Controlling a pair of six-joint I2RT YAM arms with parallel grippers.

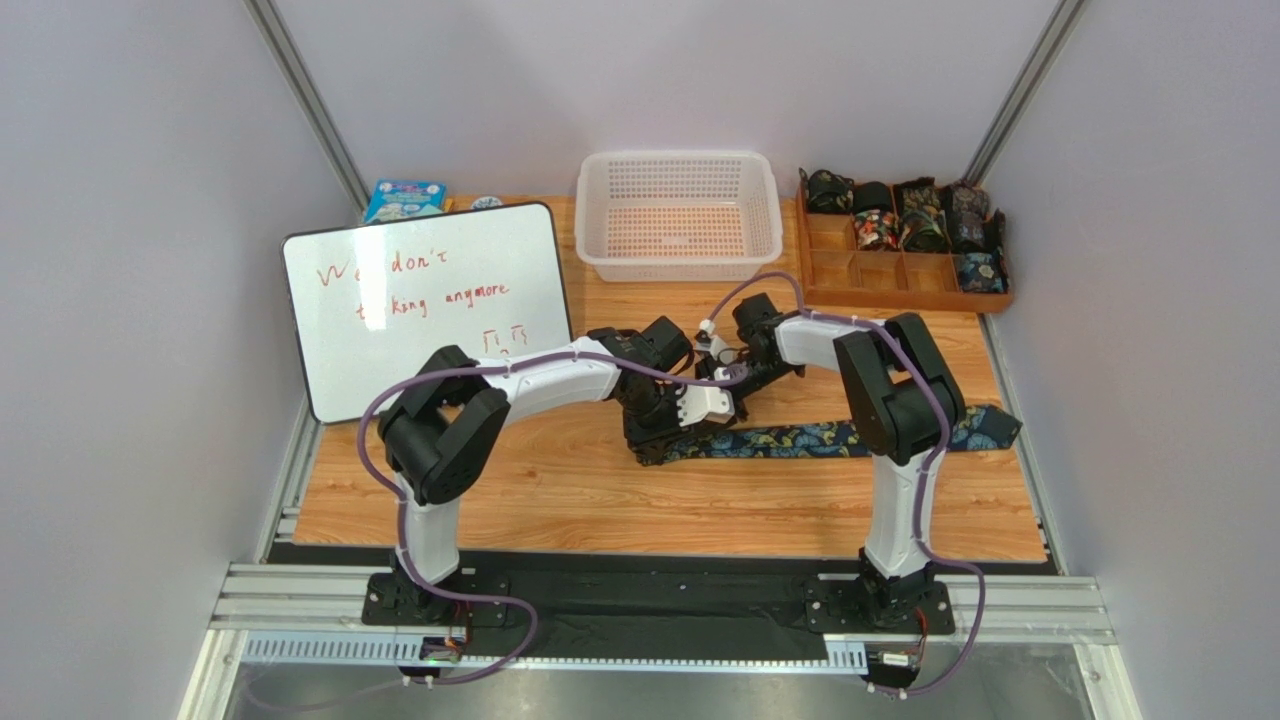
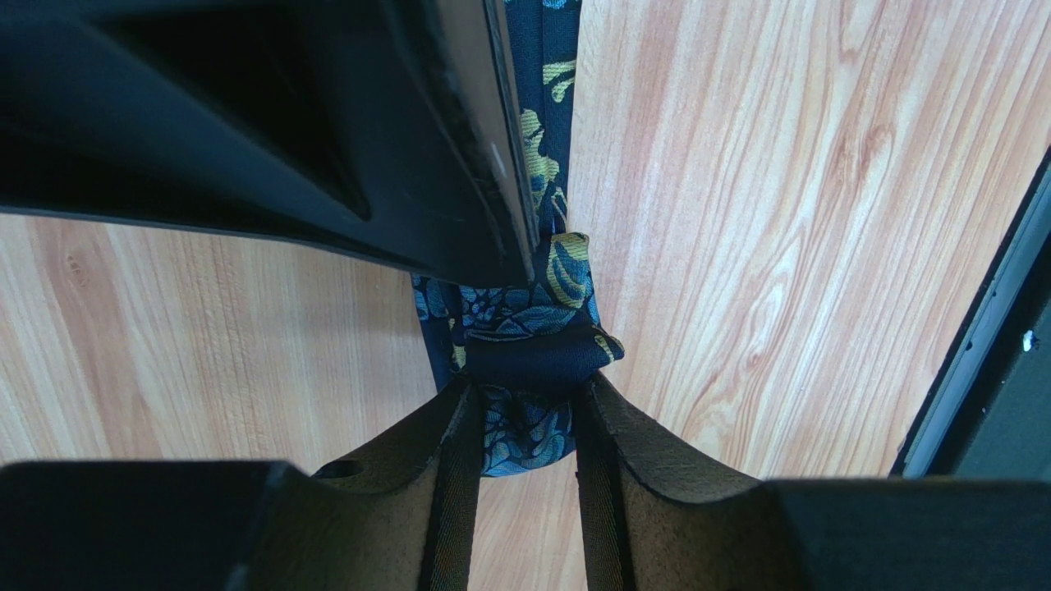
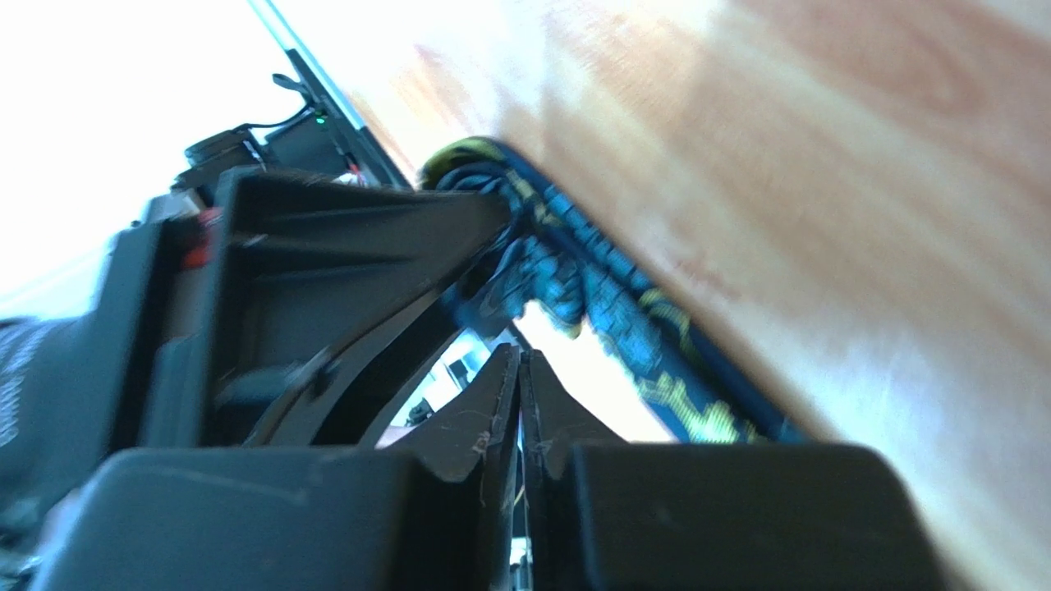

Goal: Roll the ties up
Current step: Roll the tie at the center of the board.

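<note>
Top external view: the tie (image 1: 812, 440), black with teal and yellow paisley, lies stretched along the wooden counter (image 1: 601, 510) from the centre out to the right edge. At its folded end the left tool (image 2: 518, 397) is part closed, pinching the fabric between its 2 fingers. Just beside that fold, the right tool (image 3: 519, 369) is squeezed almost flat and holds nothing. Red handwriting on the whiteboard (image 1: 428, 300) reads "don't" and "anymore"; the other words are too smudged to read.

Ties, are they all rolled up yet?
Not yet. Several rolled ties already sit in the wooden tray. The left gripper has its jaws pinching the folded end of the paisley tie. Most of it lies flat on the table, waiting to be rolled.
</note>
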